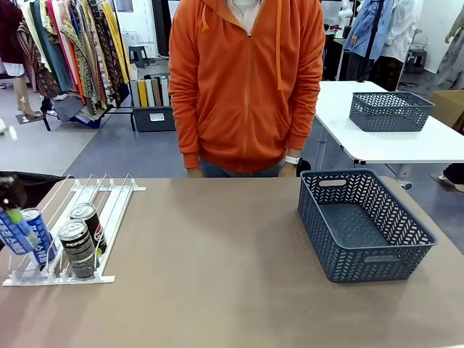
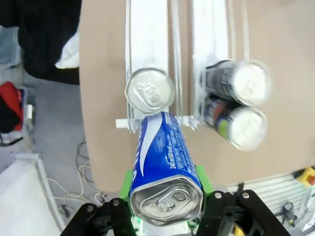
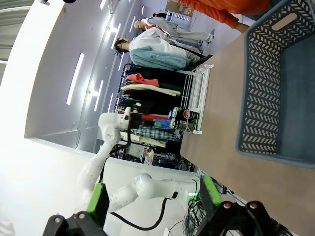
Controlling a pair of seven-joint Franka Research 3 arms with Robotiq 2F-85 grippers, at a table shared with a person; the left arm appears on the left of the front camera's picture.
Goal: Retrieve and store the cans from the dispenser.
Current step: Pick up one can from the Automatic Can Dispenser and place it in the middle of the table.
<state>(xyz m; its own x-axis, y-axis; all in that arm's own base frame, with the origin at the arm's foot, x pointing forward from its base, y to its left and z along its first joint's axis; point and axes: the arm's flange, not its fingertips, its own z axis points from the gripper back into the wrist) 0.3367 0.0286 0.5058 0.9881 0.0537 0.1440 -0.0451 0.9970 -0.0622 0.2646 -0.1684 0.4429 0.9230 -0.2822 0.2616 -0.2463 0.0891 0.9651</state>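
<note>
Left claw [image 2: 166,183] apparently tight on can [image 2: 164,147]

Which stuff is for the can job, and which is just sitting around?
For the job: left hand holding a blue can; other blue can; two black cans; dispenser; probably the near basket.
Just lying about: far basket; clothes rack.

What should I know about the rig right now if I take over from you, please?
Left gripper: shut on a blue can at the low end of the dispenser.
Right gripper: open, holding nothing.
In the dispenser: one can behind the held one, two black cans in the next lane.
Grey basket, on the robot's right: no can in it.
Done: one can gripped.
Left: store it, probably in the basket, then fetch the other three.
</note>
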